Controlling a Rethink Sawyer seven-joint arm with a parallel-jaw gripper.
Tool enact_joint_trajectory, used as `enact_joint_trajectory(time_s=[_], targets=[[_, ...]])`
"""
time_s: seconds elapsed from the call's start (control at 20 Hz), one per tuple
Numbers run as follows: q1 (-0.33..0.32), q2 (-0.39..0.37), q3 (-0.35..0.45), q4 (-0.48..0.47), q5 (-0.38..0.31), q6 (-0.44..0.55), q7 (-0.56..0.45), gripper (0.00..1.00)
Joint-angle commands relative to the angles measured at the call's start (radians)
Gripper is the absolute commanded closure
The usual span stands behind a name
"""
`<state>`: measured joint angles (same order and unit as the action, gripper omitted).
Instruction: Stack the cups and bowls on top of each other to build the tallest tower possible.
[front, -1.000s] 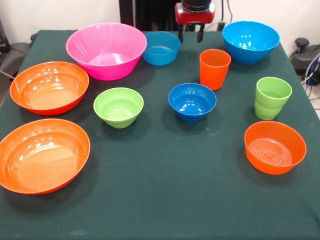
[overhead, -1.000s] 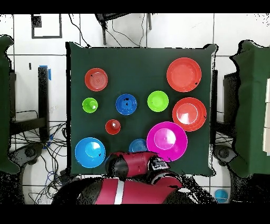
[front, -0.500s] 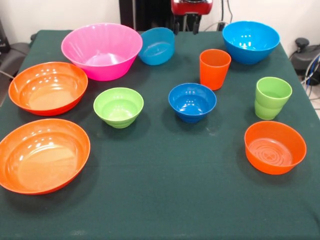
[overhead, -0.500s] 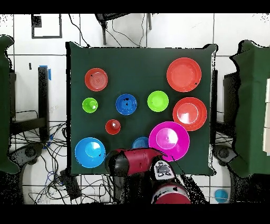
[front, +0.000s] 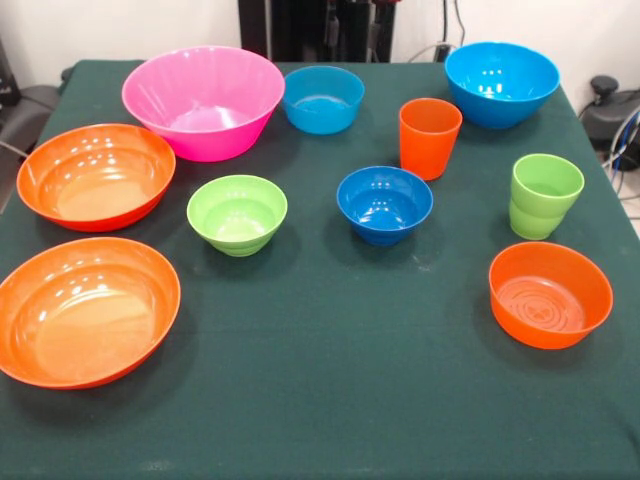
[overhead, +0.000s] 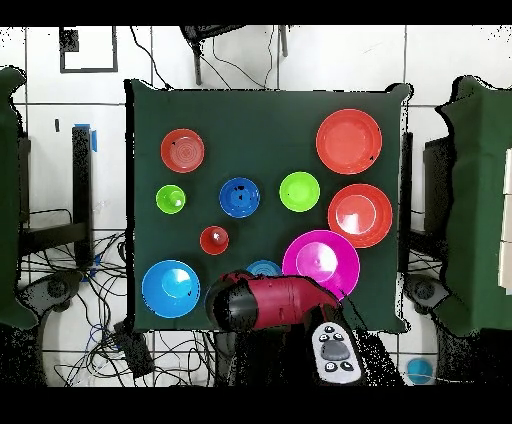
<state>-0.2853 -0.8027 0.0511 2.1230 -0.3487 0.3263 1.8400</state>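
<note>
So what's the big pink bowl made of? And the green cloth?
The pink bowl looks like glossy plastic: bright reflections on its smooth walls, and light seems to glow through the rim. The green cloth covering the table looks like matte fabric, maybe felt: no shine at all, and it drapes over the corners. That's only going by looks.

Lab: cloth-draped table (front: 330, 400), loose cables (overhead: 85, 285)

White wall (front: 120, 25), tiled floor (overhead: 330, 60), cables (overhead: 90, 290)
</note>
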Motion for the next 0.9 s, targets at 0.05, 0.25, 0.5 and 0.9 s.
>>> enact_joint_trajectory(time_s=[0.05,0.25,0.5,0.9], targets=[[-0.005,0.013,0.097,0.024,-0.027,0.034,0.014,0.00],[-0.044,0.014,0.117,0.016,-0.046,0.057,-0.037,0.00],[-0.129,0.076,0.121,-0.029,-0.130,0.035,-0.114,0.00],[-0.259,0.074,0.125,-0.027,-0.234,0.068,-0.155,0.00]])
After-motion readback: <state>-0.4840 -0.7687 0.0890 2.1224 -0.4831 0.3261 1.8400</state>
